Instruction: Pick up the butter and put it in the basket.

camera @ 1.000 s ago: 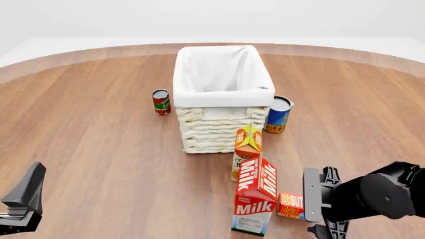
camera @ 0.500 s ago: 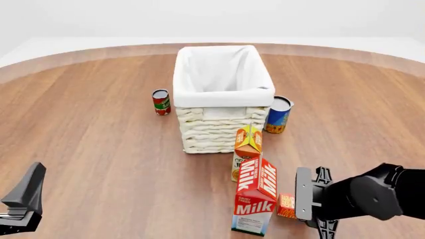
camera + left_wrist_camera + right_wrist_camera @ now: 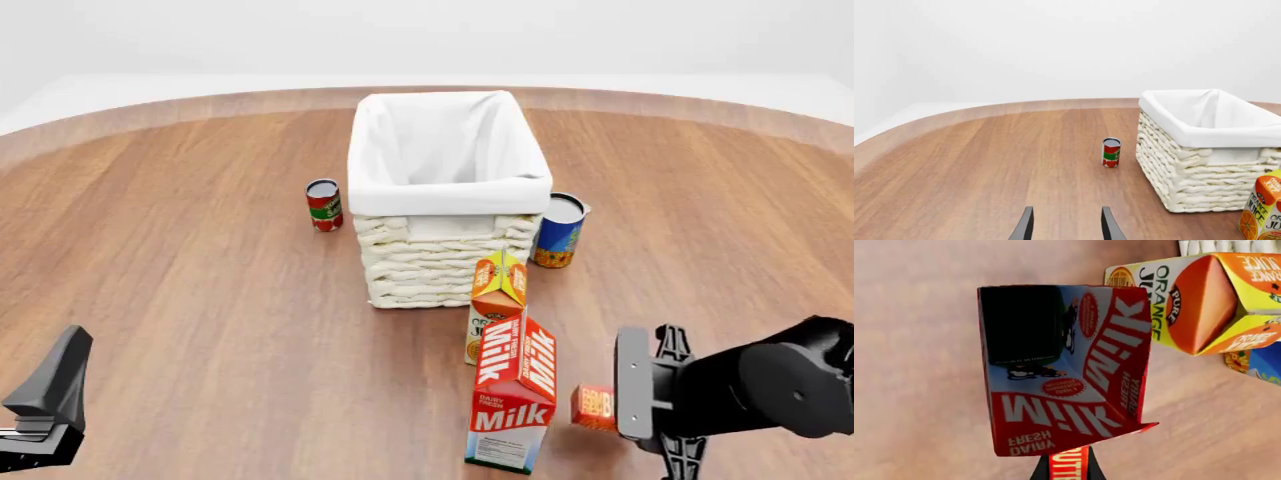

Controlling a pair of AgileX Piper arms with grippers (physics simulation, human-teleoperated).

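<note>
The butter (image 3: 593, 407), a small red-orange box with white lettering, sits just right of the milk carton near the table's front edge. My right gripper (image 3: 617, 405) covers its right part. In the right wrist view the butter (image 3: 1069, 465) shows edge-on, with a dark finger (image 3: 1041, 472) tight against each side, so this gripper is shut on it. The cream wicker basket (image 3: 447, 196) with white lining stands at the table's middle, well beyond the butter. It also shows in the left wrist view (image 3: 1191, 172). My left gripper (image 3: 1066, 230) stands open and holds nothing, low at the front left (image 3: 47, 400).
A tall red-and-white milk carton (image 3: 514, 405) (image 3: 1067, 370) stands close to the butter. An orange juice carton (image 3: 498, 290) (image 3: 1201, 300) stands between it and the basket. A red can (image 3: 323, 204) (image 3: 1111, 152) is left of the basket, a blue can (image 3: 559, 230) right of it.
My right gripper moved in over the butter, then drew slightly right. The butter now sits a little farther from the milk carton, held between the fingers. The left arm has not moved.
</note>
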